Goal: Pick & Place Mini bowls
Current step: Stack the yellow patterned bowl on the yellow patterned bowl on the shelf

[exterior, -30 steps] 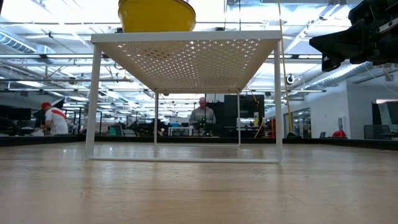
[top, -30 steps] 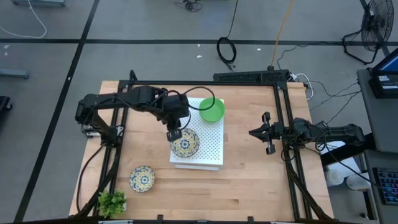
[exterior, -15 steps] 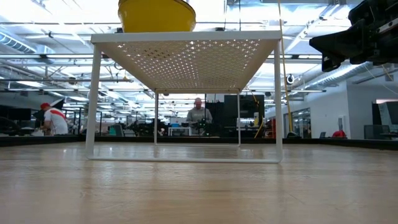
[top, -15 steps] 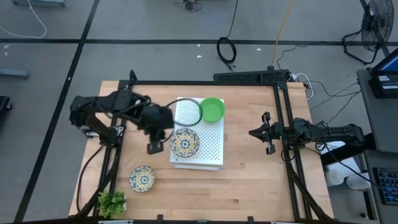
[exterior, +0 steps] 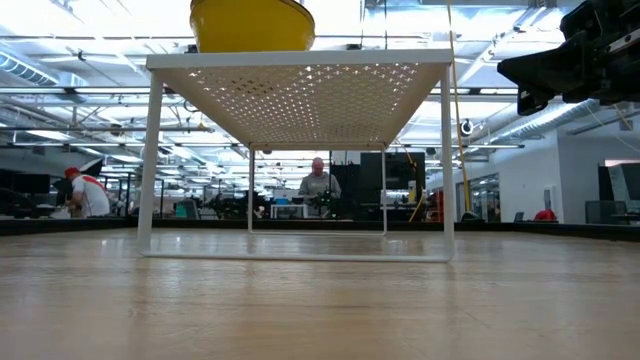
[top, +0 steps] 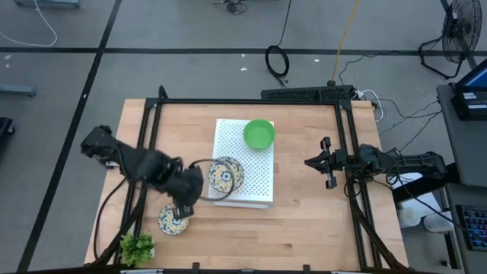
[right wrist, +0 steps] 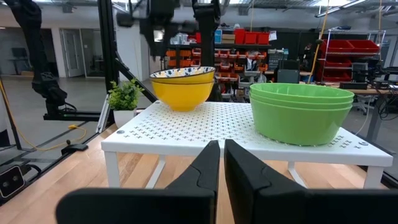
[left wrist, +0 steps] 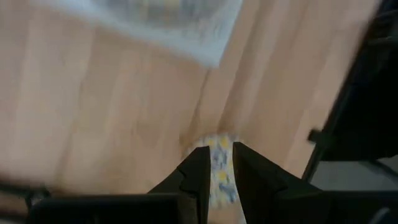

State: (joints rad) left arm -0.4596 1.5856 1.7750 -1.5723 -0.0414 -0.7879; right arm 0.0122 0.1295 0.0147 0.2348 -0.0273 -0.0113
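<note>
High view: your left gripper [top: 183, 208] has swung off the white perforated board [top: 257, 181] toward 7 o'clock and now hangs over the lone patterned bowl [top: 169, 222] on the table.
Left fingers: slightly parted, empty; the left wrist view shows that bowl [left wrist: 217, 163] between them, not gripped.
Board load: patterned bowl stack [top: 226, 173] at its 9 o'clock edge, green bowls [top: 259, 134] at 12.
Meaning: one drop looks done; you're lining up the next pick.
Right gripper [top: 326, 162]: clenched, empty, parked at 3 o'clock.
</note>
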